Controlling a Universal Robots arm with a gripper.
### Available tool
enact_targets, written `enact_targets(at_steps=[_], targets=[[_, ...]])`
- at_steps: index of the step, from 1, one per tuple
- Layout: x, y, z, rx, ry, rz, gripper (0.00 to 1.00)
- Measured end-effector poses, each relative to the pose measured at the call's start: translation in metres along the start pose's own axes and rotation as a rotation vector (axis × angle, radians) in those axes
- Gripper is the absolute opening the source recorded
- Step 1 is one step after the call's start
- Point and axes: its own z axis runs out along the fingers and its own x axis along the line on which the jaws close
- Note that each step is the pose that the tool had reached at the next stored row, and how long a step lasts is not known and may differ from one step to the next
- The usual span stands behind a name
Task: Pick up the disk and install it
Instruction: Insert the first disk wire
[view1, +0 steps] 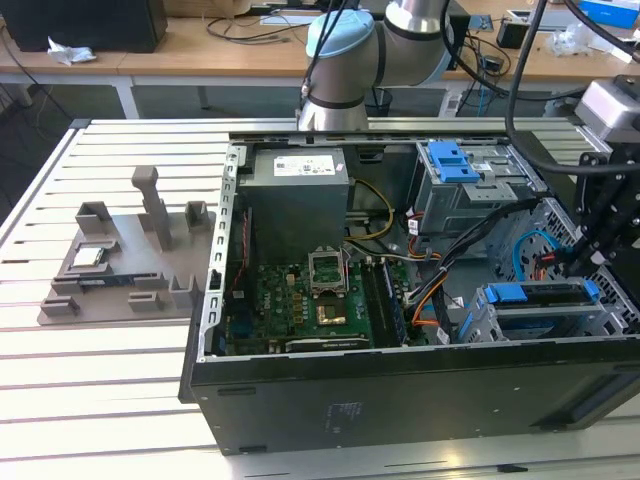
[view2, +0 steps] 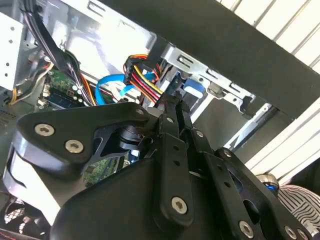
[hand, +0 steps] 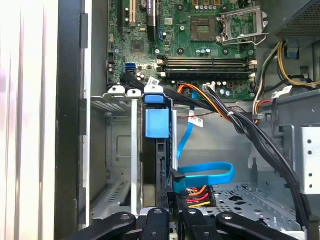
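Note:
The disk (view1: 540, 296) lies seated in the drive bay at the near corner of the open computer case, at the exterior view's right, with its blue bracket along the top edge. In the first wrist view the disk (hand: 156, 125) stands on edge between the bay's metal walls, blue tab facing the camera. My gripper (view1: 572, 262) hangs just over the disk's right end. In both wrist views the black fingers (view2: 172, 130) lie close together, and the gripper (hand: 172, 214) sits right at the disk's near edge. The blue bracket (view2: 192, 89) shows just past the fingertips.
A metal cage with a blue handle (view1: 455, 160) and a grey power supply box (view1: 297, 190) fill the case's far side. The motherboard (hand: 200, 45) lies in the middle. A blue cable (hand: 205, 175) and coloured wires (view2: 142, 75) run beside the bay. A grey fixture (view1: 120, 260) sits at the exterior view's left.

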Motion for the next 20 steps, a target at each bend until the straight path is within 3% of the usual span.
enact_targets(at_steps=[6, 20], targets=[[0.0013, 0.0027, 0.0062, 0.0, 0.0046, 0.0, 0.17], [0.0014, 0.0058, 0.0143, 0.0001, 0.0048, 0.0, 0.17]])
